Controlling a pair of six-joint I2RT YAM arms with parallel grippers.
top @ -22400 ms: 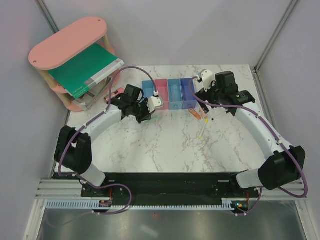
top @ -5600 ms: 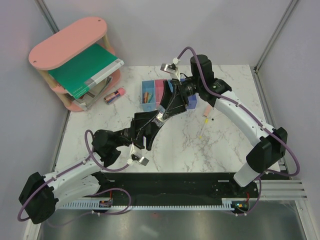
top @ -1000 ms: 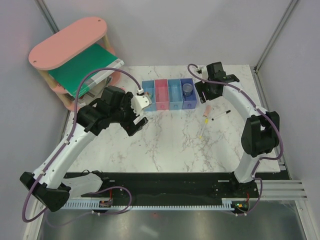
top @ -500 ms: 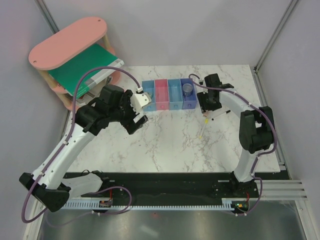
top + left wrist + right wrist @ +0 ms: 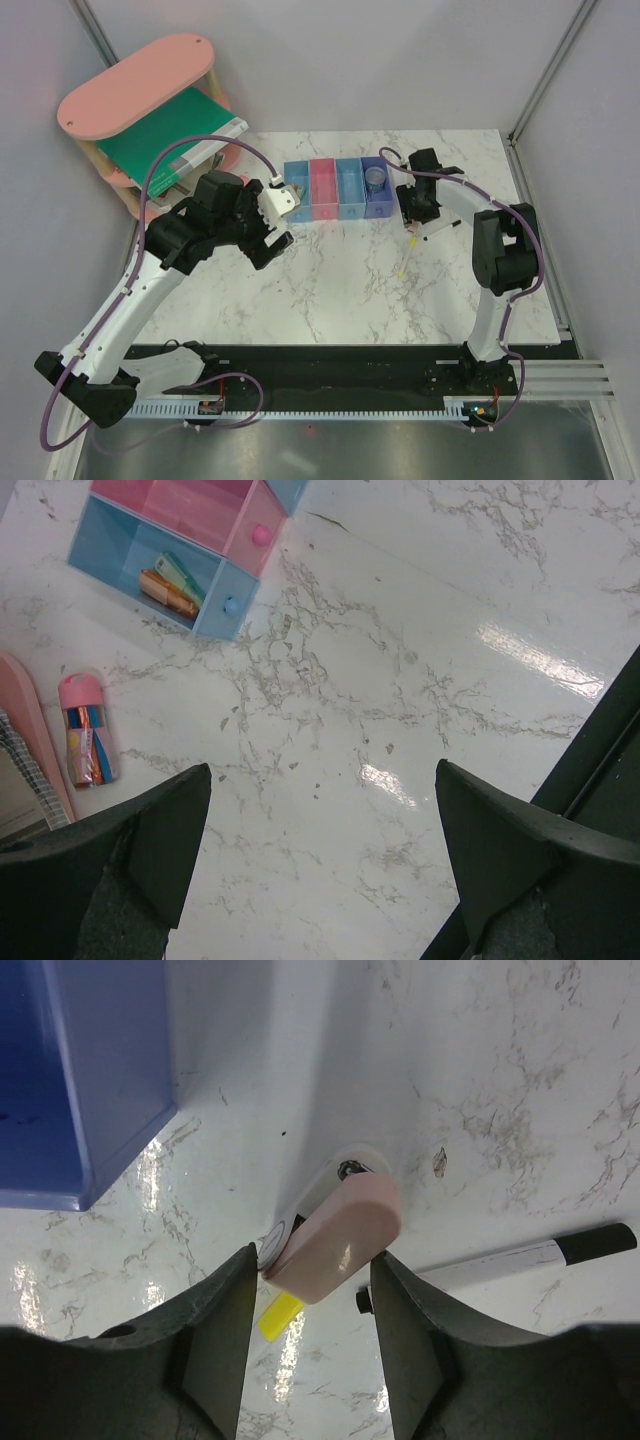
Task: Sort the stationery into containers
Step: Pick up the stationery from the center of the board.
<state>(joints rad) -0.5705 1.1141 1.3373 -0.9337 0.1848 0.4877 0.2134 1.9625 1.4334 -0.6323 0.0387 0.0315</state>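
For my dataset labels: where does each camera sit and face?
Top external: above and behind the bases, looking down on the marble table; left arm and right arm show.
Left wrist: looks down at the light blue end bin and a pink-capped tube; open jaws at the bottom corners.
Right wrist: low, looking down at a peach stick between its jaws.
Shared: top and right wrist show the dark blue bin.

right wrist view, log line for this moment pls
right claw: open, straddling peach stick on table | left claw: open, empty | greyish round item: in dark blue bin
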